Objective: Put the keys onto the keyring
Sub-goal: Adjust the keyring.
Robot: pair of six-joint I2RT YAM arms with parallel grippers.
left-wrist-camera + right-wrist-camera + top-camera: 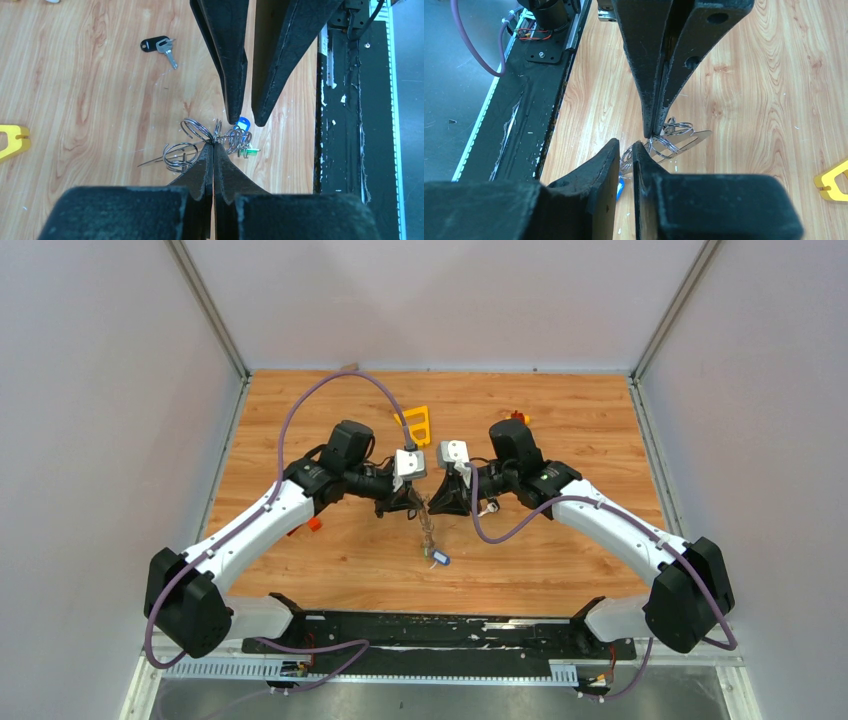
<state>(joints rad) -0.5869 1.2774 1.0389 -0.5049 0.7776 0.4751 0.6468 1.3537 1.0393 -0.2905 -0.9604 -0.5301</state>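
Note:
My left gripper is shut on the silver keyring, pinching it amid a tangle of small wire rings and holding it above the table. The keyring shows as a tangle of silver loops in the right wrist view. Keys with a blue tag and a green tag dangle from the rings; they hang low in the top view. My right gripper faces the left one, jaws a narrow gap apart at the rings, gripping nothing. A black-tagged key lies alone on the table.
A yellow plastic triangle frame stands behind the grippers. A red and yellow toy figure is partly hidden behind the right arm. A small orange piece lies by the left arm. The black base rail runs along the near edge.

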